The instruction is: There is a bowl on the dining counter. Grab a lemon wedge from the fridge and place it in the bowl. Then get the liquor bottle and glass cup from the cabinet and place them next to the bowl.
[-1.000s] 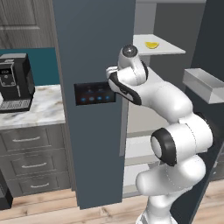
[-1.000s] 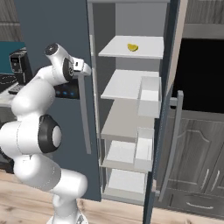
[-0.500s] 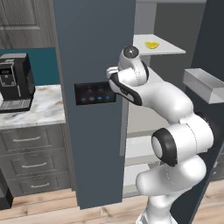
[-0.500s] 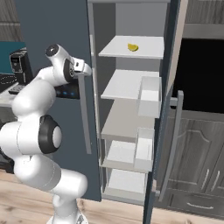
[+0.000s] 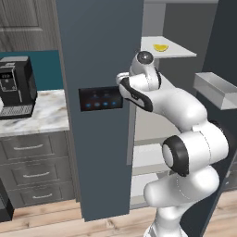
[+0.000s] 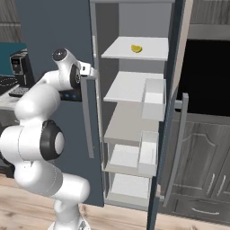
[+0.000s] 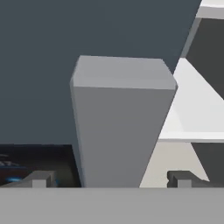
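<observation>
Open fridge (image 6: pixel 134 85) beside marble counter (image 5: pixel 32 115)

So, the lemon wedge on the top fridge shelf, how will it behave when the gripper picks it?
The lemon wedge looks small, so probably light. Its curved yellow shape may rock or slide on the smooth white top shelf. It is likely soft, so a gentle squeeze seems wise.

The arm has shifted slightly since earlier frames.
</observation>
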You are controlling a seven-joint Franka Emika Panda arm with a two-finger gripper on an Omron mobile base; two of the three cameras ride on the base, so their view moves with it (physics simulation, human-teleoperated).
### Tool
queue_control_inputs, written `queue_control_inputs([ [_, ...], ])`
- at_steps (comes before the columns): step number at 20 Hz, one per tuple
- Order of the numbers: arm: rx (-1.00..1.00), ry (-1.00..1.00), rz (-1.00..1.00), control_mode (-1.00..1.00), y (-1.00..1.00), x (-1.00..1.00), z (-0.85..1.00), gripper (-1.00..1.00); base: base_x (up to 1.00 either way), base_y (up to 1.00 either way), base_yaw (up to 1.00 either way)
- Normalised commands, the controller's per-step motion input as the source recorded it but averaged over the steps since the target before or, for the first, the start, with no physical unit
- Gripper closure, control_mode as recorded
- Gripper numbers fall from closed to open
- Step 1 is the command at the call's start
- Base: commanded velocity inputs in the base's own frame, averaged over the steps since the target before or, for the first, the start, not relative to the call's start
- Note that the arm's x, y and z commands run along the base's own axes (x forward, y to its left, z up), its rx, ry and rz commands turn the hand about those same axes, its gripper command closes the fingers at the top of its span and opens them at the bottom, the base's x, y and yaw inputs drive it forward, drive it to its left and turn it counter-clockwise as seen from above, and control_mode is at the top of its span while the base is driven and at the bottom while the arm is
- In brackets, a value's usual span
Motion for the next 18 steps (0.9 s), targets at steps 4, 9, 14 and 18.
queue_control_inputs([
  [4,0.03,0.00,0.09,-1.00,-0.08,0.22,-0.22,-1.00,0.00,0.00,0.00],
  [9,0.04,0.00,0.11,-1.00,-0.03,0.34,-0.27,-1.00,0.00,0.00,0.00],
  [14,0.04,0.00,0.12,-1.00,-0.01,0.44,-0.30,-1.00,0.00,0.00,0.00],
  [18,0.00,-0.02,0.11,-1.00,0.00,0.45,-0.40,-1.00,0.00,0.00,0.00],
])
